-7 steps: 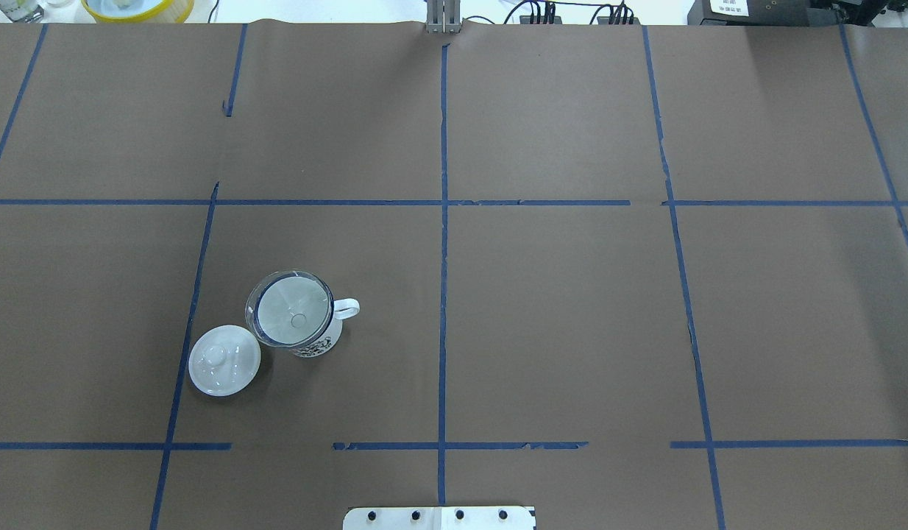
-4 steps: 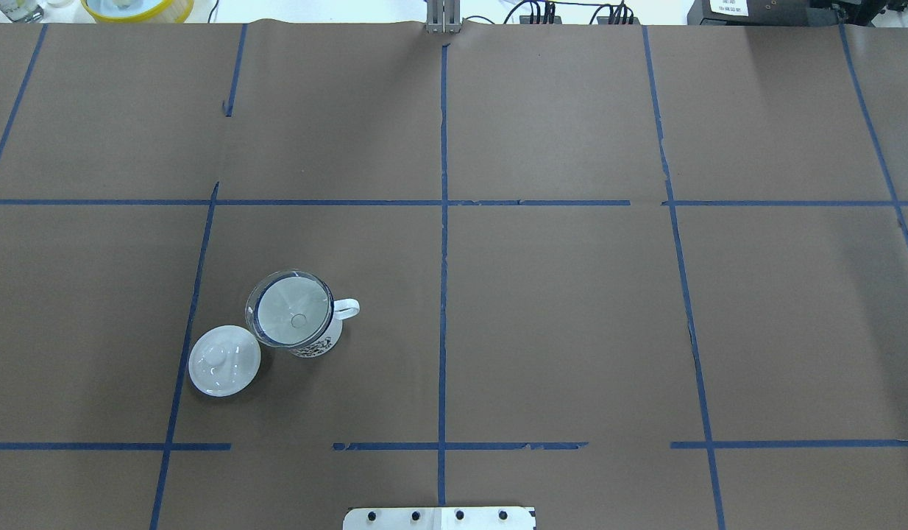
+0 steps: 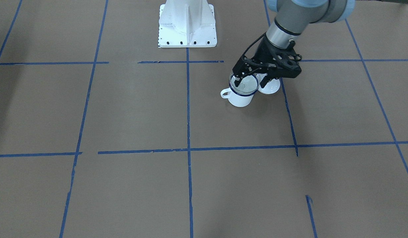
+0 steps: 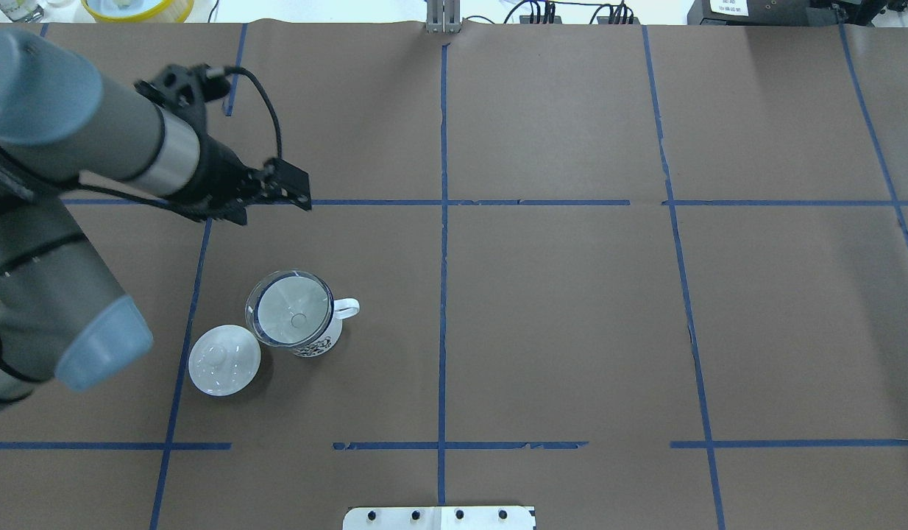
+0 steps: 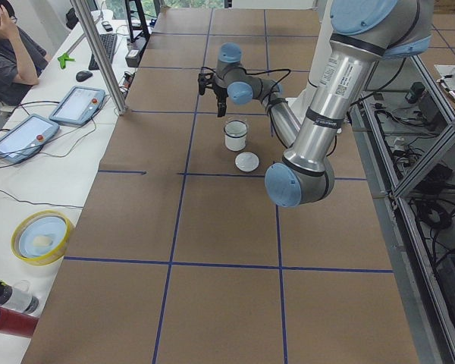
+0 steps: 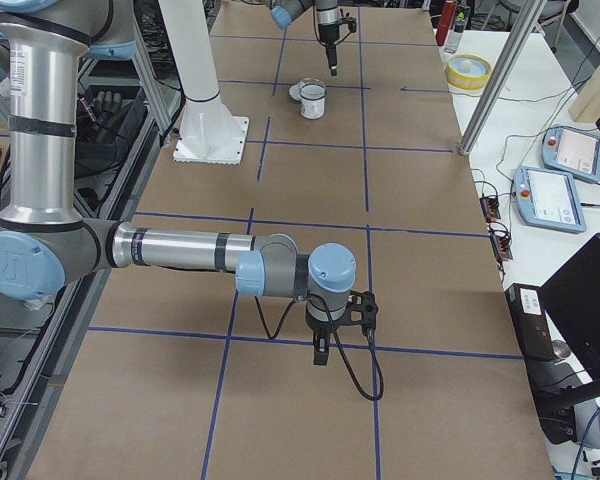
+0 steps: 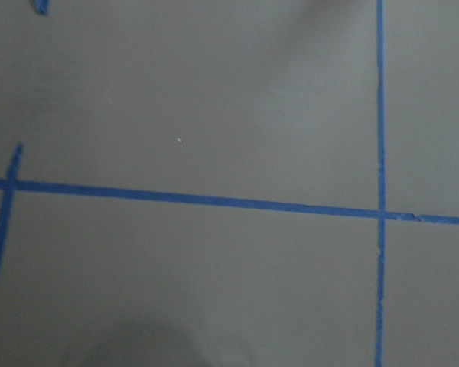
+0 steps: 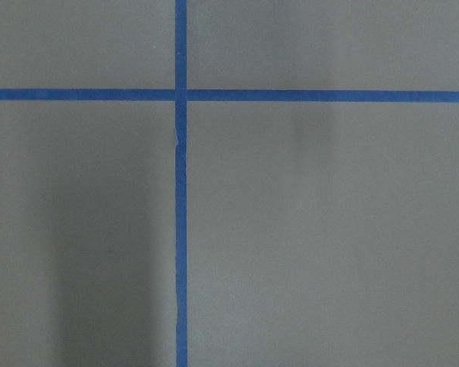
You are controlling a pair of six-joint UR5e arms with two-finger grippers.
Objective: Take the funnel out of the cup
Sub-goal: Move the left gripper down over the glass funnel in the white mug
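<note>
The cup, a white mug with a dark blue rim, stands upright left of the table's middle, handle toward the centre line. The clear funnel sits in its mouth, spout down. In the front-facing view my left gripper hangs open just above the funnel and cup, touching neither. In the overhead view the left gripper looks raised well over the table. My right gripper shows only in the exterior right view, pointing down at bare paper far from the cup; it is open.
A white domed lid lies right beside the cup, on the robot's left of it. The robot's base plate sits at the table's near edge. A yellow bowl, tablets and a seated person are at the side bench.
The left arm has swung into the overhead view from the left; earlier no arm showed there. Cup, funnel and lid have not moved.
</note>
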